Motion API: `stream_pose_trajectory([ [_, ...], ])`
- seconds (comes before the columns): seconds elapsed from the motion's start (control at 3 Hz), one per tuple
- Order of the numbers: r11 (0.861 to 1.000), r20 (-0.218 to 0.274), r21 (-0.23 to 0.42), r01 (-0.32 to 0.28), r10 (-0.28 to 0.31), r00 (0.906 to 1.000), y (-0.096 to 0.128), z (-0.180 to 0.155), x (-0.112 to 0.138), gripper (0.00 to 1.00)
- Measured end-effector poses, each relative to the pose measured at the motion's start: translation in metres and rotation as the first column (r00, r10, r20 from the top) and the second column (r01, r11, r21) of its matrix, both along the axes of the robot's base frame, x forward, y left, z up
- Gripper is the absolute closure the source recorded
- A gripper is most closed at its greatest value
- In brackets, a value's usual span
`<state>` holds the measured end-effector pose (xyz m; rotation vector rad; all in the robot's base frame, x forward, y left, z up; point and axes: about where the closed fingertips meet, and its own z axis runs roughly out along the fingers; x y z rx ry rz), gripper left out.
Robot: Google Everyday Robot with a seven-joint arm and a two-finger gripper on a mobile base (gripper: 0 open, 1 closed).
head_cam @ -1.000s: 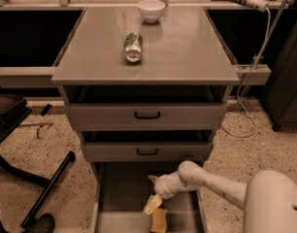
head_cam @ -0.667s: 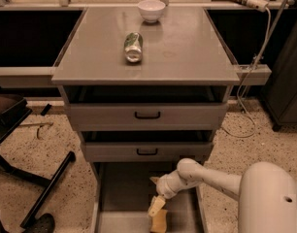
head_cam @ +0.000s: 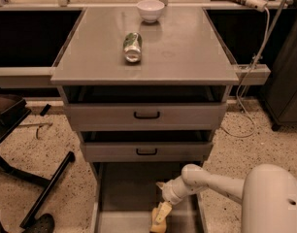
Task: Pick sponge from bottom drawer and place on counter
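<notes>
Grey metal drawers: three, namely top (head_cam: 100, 115), middle (head_cam: 109, 151) and deep bottom drawer (head_cam: 129, 188)
Black drawer handles (head_cam: 146, 114): two
Broad flat grey counter (head_cam: 187, 47): one
Green-and-silver can (head_cam: 132, 46): one
White round bowl (head_cam: 150, 9): one
Yellow foam sponge (head_cam: 157, 226): one
Pale two-finger gripper (head_cam: 162, 212): one, low inside the bottom drawer

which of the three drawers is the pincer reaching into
The bottom drawer, the lowest and deepest, pulled far out. The pincer is down inside it, near the front. The top drawer and middle drawer, with black handles, have no arm in them.
</notes>
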<state>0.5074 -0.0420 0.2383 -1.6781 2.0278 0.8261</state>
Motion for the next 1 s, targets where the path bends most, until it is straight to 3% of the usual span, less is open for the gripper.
stream_pose_trajectory([
  [1.0,0.997,0.025,0.049,0.063,-0.064,0.9976,-0.022,-0.036,-0.012,0.00],
])
